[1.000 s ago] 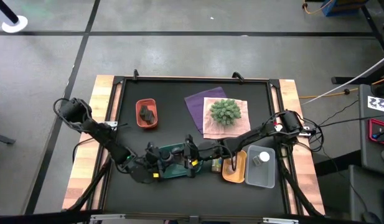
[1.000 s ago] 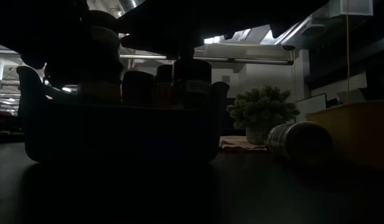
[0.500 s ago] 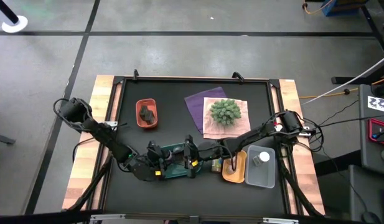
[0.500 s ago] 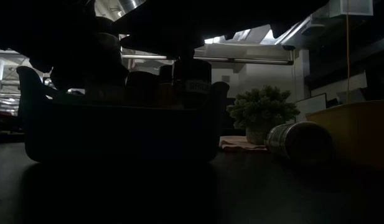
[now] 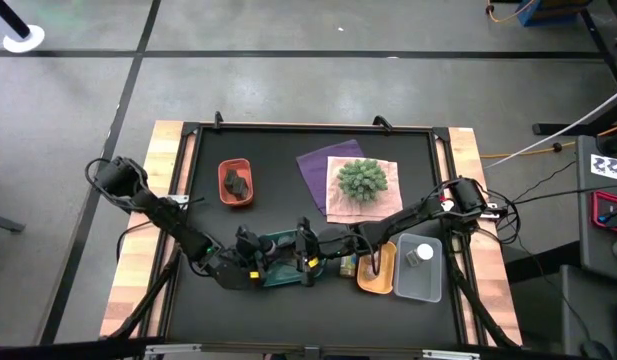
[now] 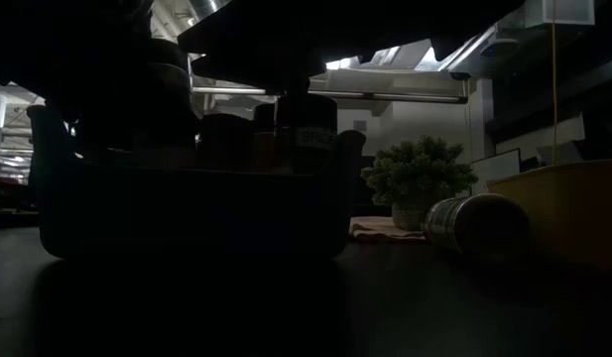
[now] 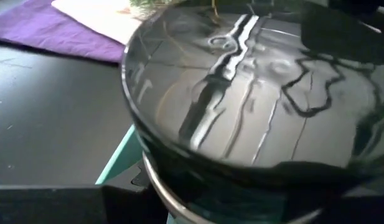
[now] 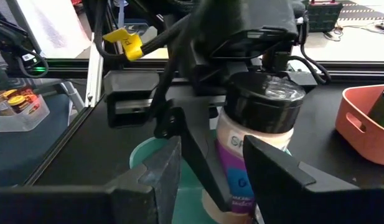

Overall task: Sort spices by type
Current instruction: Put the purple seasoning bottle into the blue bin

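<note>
i have a black-lidded spice jar (image 8: 257,134) with a pale purple-and-white label clamped in my right gripper, its dark fingers (image 8: 198,152) pressed on the jar's sides, and the jar hangs upright just over the near end of the teal tray (image 5: 284,262). through the left wrist camera that glossy dark lid (image 7: 254,93) fills almost everything, with a strip of teal rim below it. inside the tray, just beyond that gripper, several brownish jars (image 6: 226,139) stand upright in a row, seen from table height, one with a dark cap and a printed label (image 6: 310,124). my left gripper sits at the tray's other end, facing the right one across it, fingers part open; i cannot tell from these views whether it is pinching anything. to the outer side of the right gripper a metal-sided jar (image 6: 474,226) lies on its side on the black table (image 5: 278,190), near the orange tray (image 5: 376,272), and the clear tray (image 5: 420,268) with a white-capped jar (image 5: 419,254) is just past that. farther from both grippers, the red tray (image 5: 235,183) holds dark lumpy pieces (image 5: 236,182), and the spiky green plant (image 5: 362,179) sits on a pink cloth over a purple cloth (image 5: 318,165).
</note>
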Controlling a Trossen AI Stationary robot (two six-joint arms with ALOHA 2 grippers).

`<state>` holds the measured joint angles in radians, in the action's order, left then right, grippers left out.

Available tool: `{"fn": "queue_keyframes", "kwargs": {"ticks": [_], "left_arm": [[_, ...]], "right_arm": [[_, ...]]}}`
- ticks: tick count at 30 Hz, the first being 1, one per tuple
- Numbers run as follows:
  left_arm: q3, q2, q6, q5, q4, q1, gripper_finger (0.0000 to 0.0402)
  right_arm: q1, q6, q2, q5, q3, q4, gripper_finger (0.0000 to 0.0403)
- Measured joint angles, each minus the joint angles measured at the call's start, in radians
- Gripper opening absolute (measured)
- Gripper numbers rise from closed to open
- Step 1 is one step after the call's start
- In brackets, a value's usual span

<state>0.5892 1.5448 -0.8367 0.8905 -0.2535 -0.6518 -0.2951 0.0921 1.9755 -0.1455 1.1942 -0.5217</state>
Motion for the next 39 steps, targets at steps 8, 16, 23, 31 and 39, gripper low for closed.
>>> {"fn": "queue_keyframes", "kwargs": {"ticks": [8,16,23,31,39], "left_arm": [[0.000,0.000,-0.019,0.001,0.008,0.000,0.0196],[0.000,0.000,0.030,-0.006,0.011,-0.001,0.0196],[0.000,0.001,0.075,-0.009,0.012,0.001,0.0196],[0.000,0.001,0.104,-0.030,0.010,0.015,0.0196],[0.000,0.002,0.111,-0.029,0.011,0.023,0.0196]], "right_arm": [[0.000,0.000,0.000,0.000,0.000,0.000,0.0172],[0.000,0.000,0.000,-0.001,0.000,0.000,0.0172],[0.001,0.000,0.000,-0.001,0.000,0.000,0.0172],[0.001,0.000,0.000,-0.002,0.000,0.000,0.0172],[0.001,0.000,0.000,-0.002,0.000,0.000,0.0172]]}}
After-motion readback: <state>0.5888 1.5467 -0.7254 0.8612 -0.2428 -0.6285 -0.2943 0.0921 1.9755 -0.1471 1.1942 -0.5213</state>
